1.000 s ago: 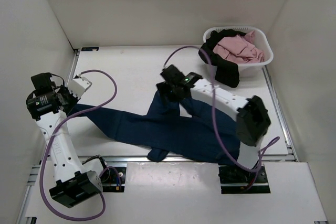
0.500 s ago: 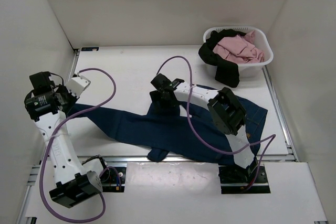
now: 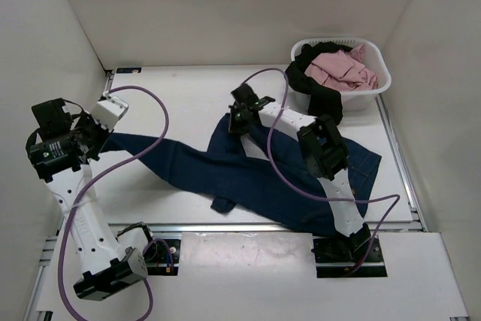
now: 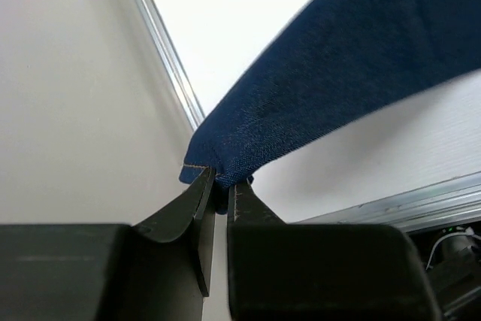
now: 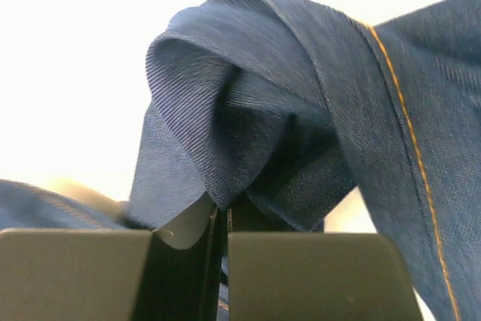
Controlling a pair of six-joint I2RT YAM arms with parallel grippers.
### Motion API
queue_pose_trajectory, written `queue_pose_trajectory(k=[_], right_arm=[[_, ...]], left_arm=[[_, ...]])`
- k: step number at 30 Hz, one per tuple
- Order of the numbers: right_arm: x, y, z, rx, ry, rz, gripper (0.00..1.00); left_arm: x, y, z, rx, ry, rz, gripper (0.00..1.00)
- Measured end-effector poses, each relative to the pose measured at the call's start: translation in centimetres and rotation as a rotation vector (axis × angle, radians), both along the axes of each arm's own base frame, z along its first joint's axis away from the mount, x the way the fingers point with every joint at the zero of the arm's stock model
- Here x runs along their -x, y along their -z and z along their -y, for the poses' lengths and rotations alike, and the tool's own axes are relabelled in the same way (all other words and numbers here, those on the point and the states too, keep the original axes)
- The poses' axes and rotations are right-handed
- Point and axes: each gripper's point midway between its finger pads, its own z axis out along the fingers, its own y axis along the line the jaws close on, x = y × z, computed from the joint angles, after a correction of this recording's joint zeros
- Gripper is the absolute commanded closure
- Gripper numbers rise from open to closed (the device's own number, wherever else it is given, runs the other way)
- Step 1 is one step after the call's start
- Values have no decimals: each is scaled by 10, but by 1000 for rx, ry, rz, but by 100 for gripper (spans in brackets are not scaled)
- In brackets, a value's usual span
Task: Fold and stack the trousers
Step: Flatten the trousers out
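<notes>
Spreading denim trousers [image 3: 225, 171]: preparing the first fold;
left gripper [image 4: 222, 184]: pinching leg hem;
right gripper [image 5: 223, 212]: pinching bunched fold;
next: needing taut outward pull

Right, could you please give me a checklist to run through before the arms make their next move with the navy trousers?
1. Left end effector shut on the leg hem of the navy trousers: ok.
2. Right end effector shut on the same pair: ok.
3. Right grip on a clean edge: not ok, the cloth is bunched in folds there.
4. Trousers lying flat: not ok, twisted and creased.
5. Purple cable clear of the cloth: not ok, it crosses over the trousers in the top view.
6. Black trousers ready for folding: not ok, draped over the rim of the laundry basket.
</notes>
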Motion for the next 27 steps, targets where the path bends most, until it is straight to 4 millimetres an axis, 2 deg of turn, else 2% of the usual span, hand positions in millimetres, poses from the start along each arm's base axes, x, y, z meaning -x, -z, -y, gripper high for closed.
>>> queue_pose_trajectory(k=[3,5,8,10,12,14,17,19,22,27], right_arm=[[-47,-26,-5,-194,121,18,100],[-86,-54,-5,-346,220,79,100],[-131,-97,10,-552,367,180,100],[-148,-120,20,-653,445,226,100],[-159,-138,21,-730,484,254,100],[-161,-148,17,-780,502,250,100],[-161,-157,12,-862,524,245,100],[-160,-154,13,-910,556,238,100],[-167,-144,24,-944,633,221,100],[-200,-164,53,-1095,790,288,100]], left_arm=[[-1,-4,8,27,25,26,86],[-1,-6,11,36,36,36,86],[-1,-5,12,39,37,37,86],[1,-1,13,42,35,30,86],[3,4,12,43,31,16,86],[5,9,10,37,21,-2,86],[8,12,2,0,-2,-22,86],[11,12,-7,-50,-21,-41,86],[21,19,-24,-145,-52,-95,86],[34,29,-43,-254,-77,-185,86]])
